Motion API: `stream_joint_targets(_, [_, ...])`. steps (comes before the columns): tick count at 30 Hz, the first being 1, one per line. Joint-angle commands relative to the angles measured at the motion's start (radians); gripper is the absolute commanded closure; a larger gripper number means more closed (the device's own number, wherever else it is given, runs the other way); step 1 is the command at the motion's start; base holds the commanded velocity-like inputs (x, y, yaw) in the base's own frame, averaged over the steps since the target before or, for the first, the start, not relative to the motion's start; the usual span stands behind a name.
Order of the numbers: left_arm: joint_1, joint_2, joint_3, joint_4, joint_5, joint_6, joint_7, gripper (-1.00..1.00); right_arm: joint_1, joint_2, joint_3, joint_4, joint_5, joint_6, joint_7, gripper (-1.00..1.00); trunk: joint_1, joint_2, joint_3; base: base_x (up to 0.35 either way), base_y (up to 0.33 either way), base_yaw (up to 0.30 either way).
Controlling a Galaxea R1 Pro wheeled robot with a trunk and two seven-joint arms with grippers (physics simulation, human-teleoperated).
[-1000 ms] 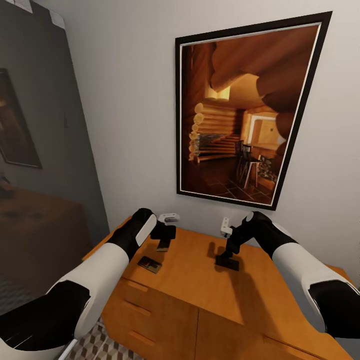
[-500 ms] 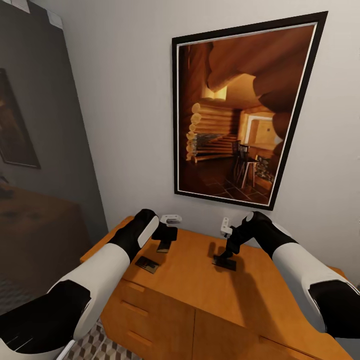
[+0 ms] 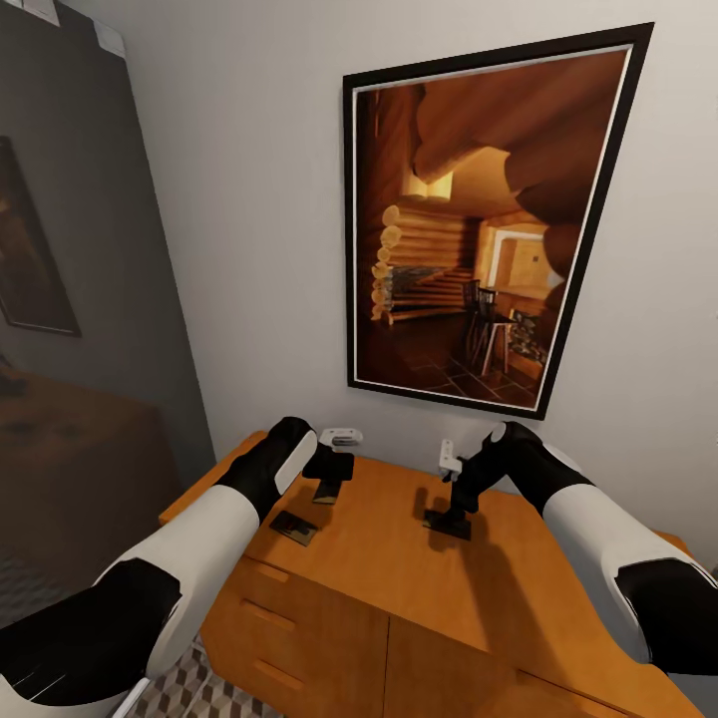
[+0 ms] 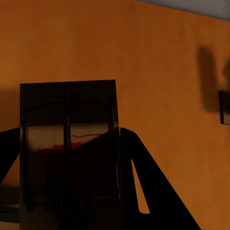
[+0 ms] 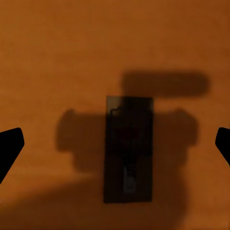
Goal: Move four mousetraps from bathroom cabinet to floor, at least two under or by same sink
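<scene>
On the cabinet (image 3: 399, 558) top, the left end effector (image 3: 327, 486) seemingly grips one mousetrap (image 4: 69, 148), while the right end effector (image 3: 451, 519), spread wide above another mousetrap (image 5: 128, 148), must descend and close.

Orange-brown cabinet (image 3: 399, 558); dark brown mousetraps (image 3: 296, 527) (one with red marking (image 4: 52, 146)); cube-patterned floor tiles (image 3: 189, 693).

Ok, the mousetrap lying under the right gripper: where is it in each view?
Head view: the mousetrap lies flat on the cabinet top, right of centre, below the right gripper.
Right wrist view: centre of the picture, between the wide-open fingers.
Left wrist view: probably the dark sliver cut by the picture's edge.
Shared landmark: the orange cabinet top.
</scene>
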Motion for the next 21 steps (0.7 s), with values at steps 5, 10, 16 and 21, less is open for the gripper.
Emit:
stream_joint_targets(5, [0.0, 0.0, -0.001, 0.0, -0.003, 0.0, 0.0, 1.0, 0.0, 0.0, 0.0, 0.0, 0.0, -0.004, 0.005, -1.0, 0.0, 0.0, 0.0, 0.0, 0.0, 0.0])
stream_joint_targets(10, [0.0, 0.0, -0.001, 0.0, -0.003, 0.0, 0.0, 1.0, 0.0, 0.0, 0.0, 0.001, 0.0, -0.003, 0.002, -1.0, 0.0, 0.0, 0.0, 0.0, 0.0, 0.0])
stream_joint_targets(16, [0.0, 0.0, 0.0, 0.0, -0.003, 0.0, 0.0, 1.0, 0.0, 0.001, 0.0, 0.001, 0.0, -0.003, -0.004, -1.0, 0.0, 0.0, 0.0, 0.0, 0.0, 0.0])
stream_joint_targets(21, [0.0, 0.0, 0.0, 0.0, -0.003, 0.0, 0.0, 1.0, 0.0, 0.001, 0.0, 0.001, -0.003, -0.002, -0.008, -1.0, 0.0, 0.0, 0.0, 0.0, 0.0, 0.0])
